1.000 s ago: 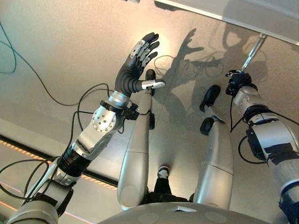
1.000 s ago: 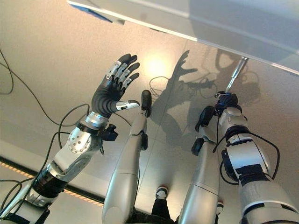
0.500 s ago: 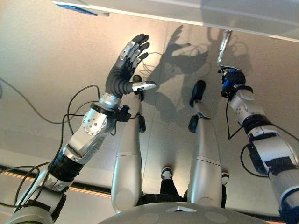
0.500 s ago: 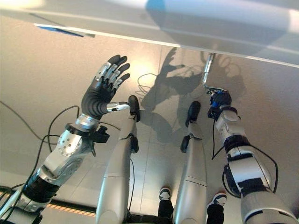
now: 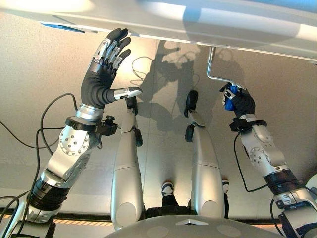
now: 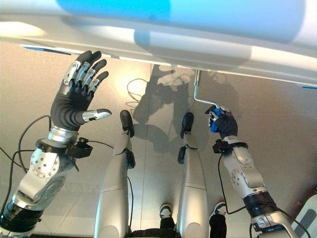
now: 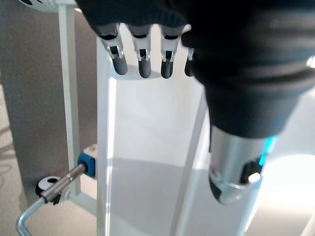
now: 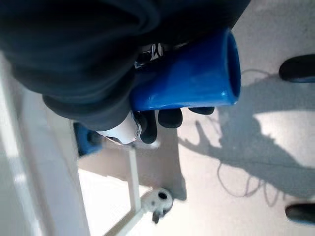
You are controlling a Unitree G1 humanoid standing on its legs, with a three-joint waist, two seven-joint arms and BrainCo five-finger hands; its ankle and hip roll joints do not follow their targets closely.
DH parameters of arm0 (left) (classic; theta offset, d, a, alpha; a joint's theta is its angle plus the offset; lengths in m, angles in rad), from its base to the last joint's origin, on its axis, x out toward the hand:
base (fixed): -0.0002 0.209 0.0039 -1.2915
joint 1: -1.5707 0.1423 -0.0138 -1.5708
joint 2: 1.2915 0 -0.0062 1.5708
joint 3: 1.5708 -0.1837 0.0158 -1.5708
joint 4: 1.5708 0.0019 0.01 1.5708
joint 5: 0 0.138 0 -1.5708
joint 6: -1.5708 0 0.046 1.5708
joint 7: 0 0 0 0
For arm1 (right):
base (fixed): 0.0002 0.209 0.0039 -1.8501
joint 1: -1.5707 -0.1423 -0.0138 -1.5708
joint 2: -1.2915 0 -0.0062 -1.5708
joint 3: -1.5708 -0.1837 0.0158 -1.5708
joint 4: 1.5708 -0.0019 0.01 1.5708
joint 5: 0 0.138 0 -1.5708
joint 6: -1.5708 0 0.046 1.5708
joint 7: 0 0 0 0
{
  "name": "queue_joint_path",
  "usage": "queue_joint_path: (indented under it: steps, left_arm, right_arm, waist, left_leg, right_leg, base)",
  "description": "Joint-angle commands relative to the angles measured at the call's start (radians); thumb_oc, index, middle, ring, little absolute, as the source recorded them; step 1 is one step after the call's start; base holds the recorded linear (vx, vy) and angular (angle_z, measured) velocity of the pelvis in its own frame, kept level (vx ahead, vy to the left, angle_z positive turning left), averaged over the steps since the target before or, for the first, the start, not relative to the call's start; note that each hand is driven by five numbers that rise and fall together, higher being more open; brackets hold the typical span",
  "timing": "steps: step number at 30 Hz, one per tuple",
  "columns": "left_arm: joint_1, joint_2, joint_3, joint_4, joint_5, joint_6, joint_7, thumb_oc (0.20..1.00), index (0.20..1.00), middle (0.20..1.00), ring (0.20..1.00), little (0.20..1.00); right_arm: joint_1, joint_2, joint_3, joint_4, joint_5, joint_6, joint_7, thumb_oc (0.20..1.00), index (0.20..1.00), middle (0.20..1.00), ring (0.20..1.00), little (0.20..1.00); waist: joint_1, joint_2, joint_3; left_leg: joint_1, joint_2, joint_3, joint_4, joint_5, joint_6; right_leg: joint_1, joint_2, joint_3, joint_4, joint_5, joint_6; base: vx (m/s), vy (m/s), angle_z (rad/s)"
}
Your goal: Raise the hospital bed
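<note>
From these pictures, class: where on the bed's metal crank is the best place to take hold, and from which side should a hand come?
Grip the blue handle at the free end of the bent crank, coming from above, the robot's side. It is thick, round and offset from the shaft under the bed, so it gives turning leverage. The right hand has its fingers curled round it; the left hand is open.

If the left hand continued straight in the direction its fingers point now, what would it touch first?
Most likely the white bed frame just past its fingertips. The left hand is open, fingers straight, pointing toward the frame's edge. Nothing else shows in between, though depth is hard to judge.
</note>
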State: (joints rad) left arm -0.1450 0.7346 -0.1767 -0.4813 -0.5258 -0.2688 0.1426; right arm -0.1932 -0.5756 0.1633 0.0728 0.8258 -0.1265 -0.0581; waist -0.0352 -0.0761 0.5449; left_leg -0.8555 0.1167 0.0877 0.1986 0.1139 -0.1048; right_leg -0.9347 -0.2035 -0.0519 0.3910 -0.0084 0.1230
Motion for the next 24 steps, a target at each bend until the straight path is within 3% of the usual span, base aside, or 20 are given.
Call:
queue_joint_path:
  steps: [1,6,7,11,16,24]
  left_arm:
    - [0.07,0.03,0.055,-0.111,-0.006,-0.05,-0.043,1.0,1.0,1.0,1.0,1.0]
    - [0.059,0.062,0.027,-0.117,-0.014,-0.045,-0.054,1.0,1.0,1.0,1.0,1.0]
    - [0.046,0.056,0.003,-0.105,-0.018,-0.041,-0.05,1.0,1.0,1.0,1.0,1.0]
    - [0.019,0.039,-0.026,-0.083,-0.019,-0.039,-0.037,1.0,1.0,1.0,1.0,1.0]
    - [-0.017,-0.008,-0.055,-0.052,-0.018,-0.029,-0.009,1.0,1.0,1.0,1.0,1.0]
    - [-0.033,-0.062,-0.086,-0.036,-0.048,-0.019,0.016,1.0,1.0,1.0,1.0,1.0]
  right_arm:
    - [0.237,-0.263,-0.269,-0.33,0.159,-0.192,0.137,0.2,0.2,0.2,0.2,0.2]
    - [0.137,-0.362,-0.092,-0.405,0.26,-0.14,0.21,0.2,0.2,0.2,0.2,0.2]
    - [0.054,-0.39,0.013,-0.412,0.276,-0.11,0.222,0.2,0.2,0.2,0.2,0.2]
    - [-0.092,-0.387,0.158,-0.402,0.277,-0.08,0.215,0.2,0.2,0.2,0.2,0.2]
    - [-0.272,-0.266,0.305,-0.364,0.271,-0.057,0.168,0.2,0.2,0.2,0.2,0.2]
    - [-0.439,-0.067,0.402,-0.209,0.226,-0.046,0.069,0.2,0.2,0.2,0.2,0.2]
  waist:
    - [-0.058,-0.053,-0.025]
    - [-0.025,-0.052,-0.025]
    - [-0.005,-0.043,-0.025]
    - [0.024,-0.025,-0.025]
    - [0.063,0.002,-0.025]
    - [0.11,0.026,-0.025]
  left_leg:
    - [0.086,0.079,-0.02,0.027,-0.043,-0.061]
    - [0.088,0.074,-0.039,0.023,-0.038,-0.06]
    - [0.083,0.07,-0.05,0.023,-0.036,-0.059]
    - [0.071,0.06,-0.065,0.026,-0.036,-0.056]
    - [0.051,0.043,-0.087,0.029,-0.035,-0.051]
    - [0.03,0.017,-0.107,0.038,-0.043,-0.041]
  right_leg:
    - [0.059,0.031,-0.046,-0.057,0.063,0.067]
    - [0.087,0.021,-0.07,-0.067,0.068,0.068]
    - [0.098,0.014,-0.081,-0.07,0.068,0.067]
    - [0.103,0.001,-0.095,-0.071,0.069,0.065]
    - [0.118,-0.018,-0.121,-0.081,0.071,0.065]
    - [0.145,-0.038,-0.143,-0.111,0.079,0.065]
  base:
    - [0.02,-0.01,0.08]
    - [0.01,-0.007,0.08]
    - [0.01,-0.002,0.1]
    - [0.01,0.019,0.11]
    - [0.01,0.029,0.06]
    - [0.01,0.028,0.07]
